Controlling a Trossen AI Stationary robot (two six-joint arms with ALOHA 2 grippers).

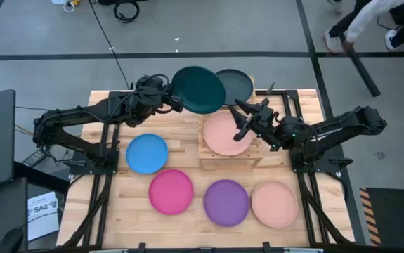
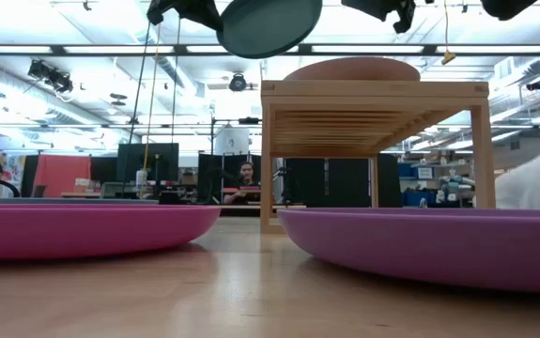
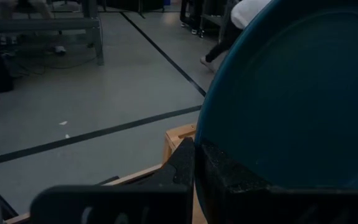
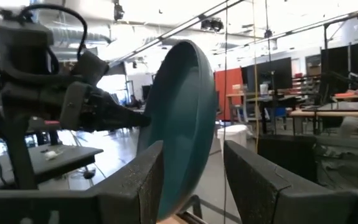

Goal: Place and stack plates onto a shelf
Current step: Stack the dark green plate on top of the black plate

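A teal plate (image 1: 199, 89) hangs in the air over the table's far edge, with my left gripper (image 1: 173, 100) shut on it. In the low view the teal plate (image 2: 270, 23) is higher than the shelf (image 2: 373, 103). The wooden shelf (image 1: 233, 160) stands mid-table, and a salmon plate (image 1: 226, 133) rests on its top. My right gripper (image 1: 242, 111) stands open over the shelf's far side, just right of the teal plate. In the right wrist view the teal plate (image 4: 185, 118) shows in the gap between my right fingers (image 4: 135, 183). I cannot tell whether they touch it. My left gripper pinches the teal plate's rim (image 3: 213, 134) on the side toward the table's left, one finger on each face. The fingers (image 3: 228, 177) reach in about level from the table's left. The plate is lifted clear and tilted, its far side past the table's far edge.
A dark grey plate (image 1: 238, 83) lies at the far edge, partly under the teal one. Magenta, purple (image 1: 225, 202) and salmon (image 1: 274, 204) plates lie on the near half of the table, and a blue one lies farther back, left of the shelf. A person walks beyond the far right corner (image 1: 370, 21).
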